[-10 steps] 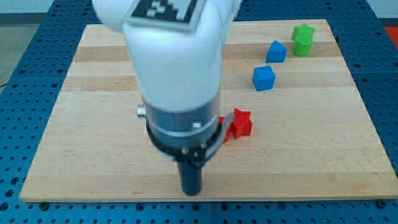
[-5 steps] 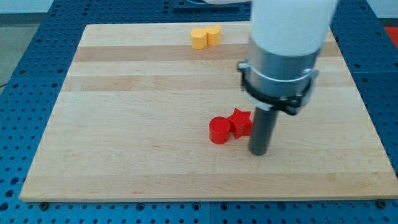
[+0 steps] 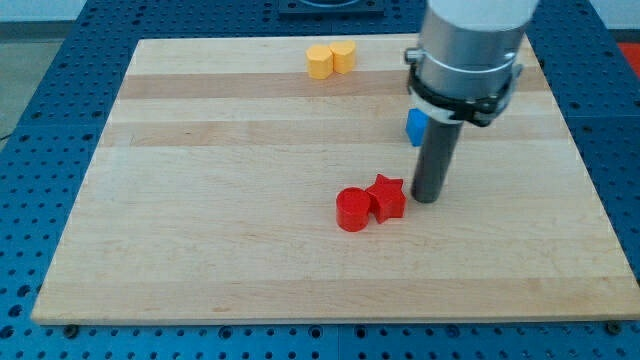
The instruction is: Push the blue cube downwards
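Observation:
The blue cube (image 3: 415, 127) sits right of the board's centre, mostly hidden behind my rod and arm; only its left part shows. My tip (image 3: 427, 199) rests on the board below the blue cube and just right of the red star block (image 3: 388, 198). The second blue block and the green blocks seen earlier are hidden behind the arm.
A red cylinder (image 3: 352, 210) touches the red star's left side. Two yellow blocks (image 3: 330, 58) sit together at the board's top centre. The wooden board (image 3: 200, 200) lies on a blue perforated table.
The arm swung from the board's lower middle to the right, then moved up the view; the tip now stands closer below the blue cube. No block has visibly moved.

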Controlling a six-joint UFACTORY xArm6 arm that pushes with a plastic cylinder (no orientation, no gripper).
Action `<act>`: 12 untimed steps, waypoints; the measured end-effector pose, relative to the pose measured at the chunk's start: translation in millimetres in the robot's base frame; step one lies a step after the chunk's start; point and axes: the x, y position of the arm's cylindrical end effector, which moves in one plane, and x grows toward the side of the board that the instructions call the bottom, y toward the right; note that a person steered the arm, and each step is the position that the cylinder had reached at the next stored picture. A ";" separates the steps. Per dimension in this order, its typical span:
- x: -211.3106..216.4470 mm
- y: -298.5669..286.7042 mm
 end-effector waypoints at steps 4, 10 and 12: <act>-51.4 -74.0; -146.2 2.4; -63.8 3.3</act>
